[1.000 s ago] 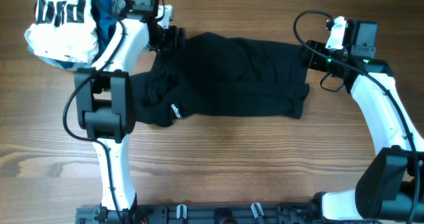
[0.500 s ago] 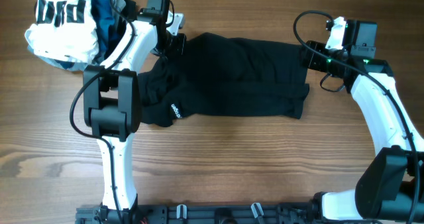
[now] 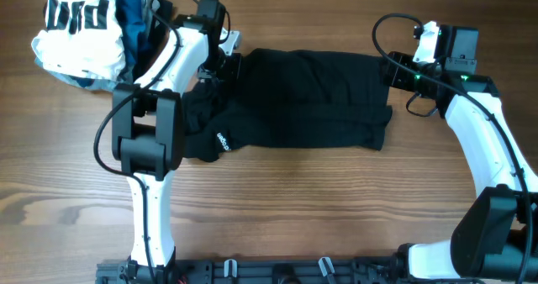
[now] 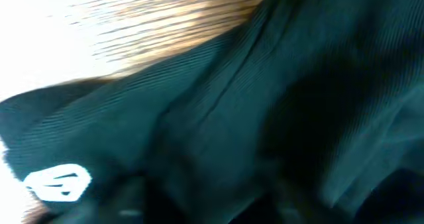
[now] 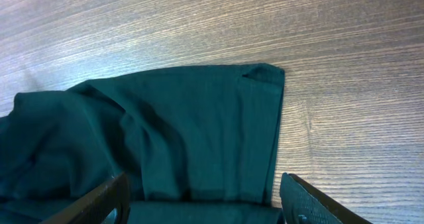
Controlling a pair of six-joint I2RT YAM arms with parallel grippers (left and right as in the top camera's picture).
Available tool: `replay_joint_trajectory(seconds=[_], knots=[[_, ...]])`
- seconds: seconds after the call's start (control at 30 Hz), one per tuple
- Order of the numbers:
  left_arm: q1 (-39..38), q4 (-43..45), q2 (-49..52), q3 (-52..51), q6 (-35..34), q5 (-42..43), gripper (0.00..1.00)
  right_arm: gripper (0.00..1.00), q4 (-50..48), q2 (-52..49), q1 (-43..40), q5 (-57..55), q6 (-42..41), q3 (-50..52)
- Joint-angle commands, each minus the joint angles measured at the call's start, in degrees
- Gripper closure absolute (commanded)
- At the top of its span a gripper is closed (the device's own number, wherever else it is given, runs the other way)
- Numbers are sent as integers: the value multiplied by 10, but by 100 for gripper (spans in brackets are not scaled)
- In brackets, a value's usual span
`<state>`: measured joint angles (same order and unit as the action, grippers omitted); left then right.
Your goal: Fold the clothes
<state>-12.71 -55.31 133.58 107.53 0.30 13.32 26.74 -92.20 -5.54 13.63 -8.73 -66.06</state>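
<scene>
A black garment lies spread across the middle of the wooden table, with a small white logo on its left part. My left gripper is low over the garment's upper left corner. The left wrist view is blurred and filled with dark cloth and the logo; faint finger shapes stand apart at the bottom. My right gripper is open at the garment's right edge. In the right wrist view its fingers hover well above the cloth without gripping it.
A pile of white and blue clothes sits at the table's far left corner, just left of the left arm. Bare wood stretches in front of the garment. A black rail runs along the front edge.
My left gripper has moved toward the front and slightly right, from beside the garment's corner onto it. The right arm and the garment's right side have not moved.
</scene>
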Motion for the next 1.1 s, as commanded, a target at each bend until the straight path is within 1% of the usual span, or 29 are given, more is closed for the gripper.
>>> replay_joint_trajectory(seconds=[0.0,0.1,0.23,0.43,0.73,0.87,0.93,1.0,1.07], knots=[[10,2,6,41,-35,-7,19,27,-1,-2,2,-8,-4,-14],[21,7,6,73,-49,-7,18,27,-1,-2,2,-8,-4,-14],[37,35,6,80,-64,-8,17,27,-1,-2,2,-8,-4,-14],[50,68,18,80,-69,-14,20,27,-8,-3,2,-8,-4,-14],[49,51,72,80,-85,-16,22,27,-8,-9,2,-8,-4,-14],[48,47,78,80,-85,-16,22,27,-7,-12,2,-8,-4,-14],[45,46,78,80,-85,-16,24,27,-8,-12,2,-8,-4,-14],[37,38,79,80,-85,-16,32,27,-11,-12,2,-8,-5,-14],[26,33,84,78,-83,-23,35,27,-15,-12,2,-8,-4,-14]])
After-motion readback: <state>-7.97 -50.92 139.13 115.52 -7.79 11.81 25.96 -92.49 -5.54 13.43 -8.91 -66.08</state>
